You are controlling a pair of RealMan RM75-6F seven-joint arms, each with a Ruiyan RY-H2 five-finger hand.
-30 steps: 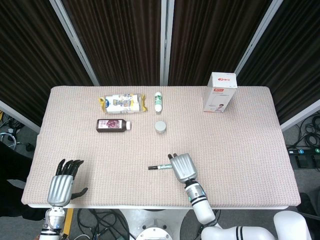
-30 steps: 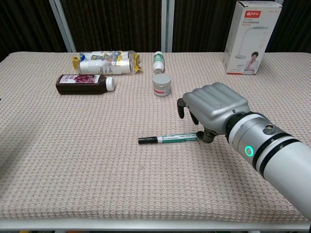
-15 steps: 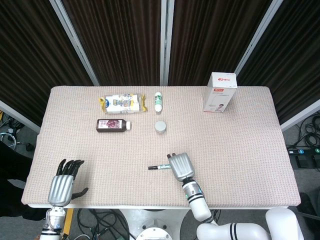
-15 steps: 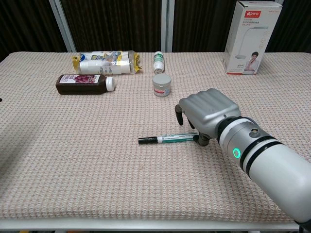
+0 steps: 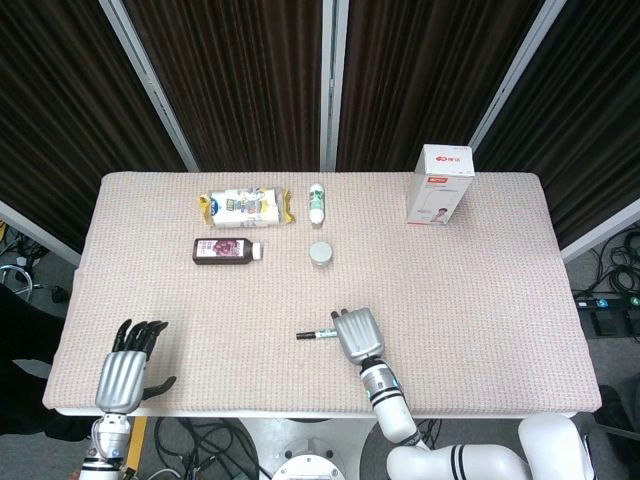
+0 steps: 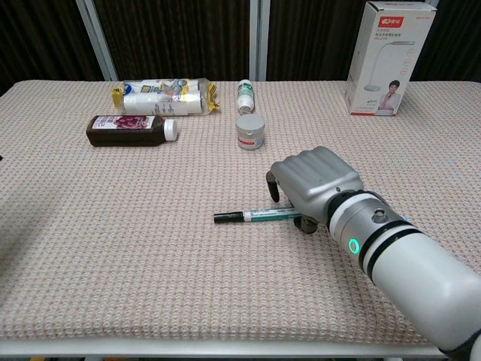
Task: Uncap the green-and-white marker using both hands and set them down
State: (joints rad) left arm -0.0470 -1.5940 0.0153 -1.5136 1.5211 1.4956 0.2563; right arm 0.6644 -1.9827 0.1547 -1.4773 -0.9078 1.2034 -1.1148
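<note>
Dark curtains hang behind our table (image 5: 480,300), which is covered in a pinkish woven cloth. Our right hand (image 6: 316,184) sits low over the near middle of the table, palm down, its fingers (image 6: 275,186) curled over the rear end of the green-and-white marker (image 6: 259,215). Whether they actually grip the barrel we cannot tell, since the hand's back hides the contact in both views. The marker lies flat on the cloth, its black cap pointing left, clear of the hand and still on.

Our left hand (image 5: 124,370) rests at the near left corner of the table, well apart from the marker, fingers spread and holding nothing.

Beyond the marker stands a small white jar (image 6: 249,133), and behind it a white bottle with a green label (image 6: 246,96) lies on its side. To their left lies a dark bottle with a white cap (image 6: 132,129), with a yellow-ended packet (image 6: 164,97) just behind it. A white lamp box (image 6: 389,56) stands upright at the far right.
</note>
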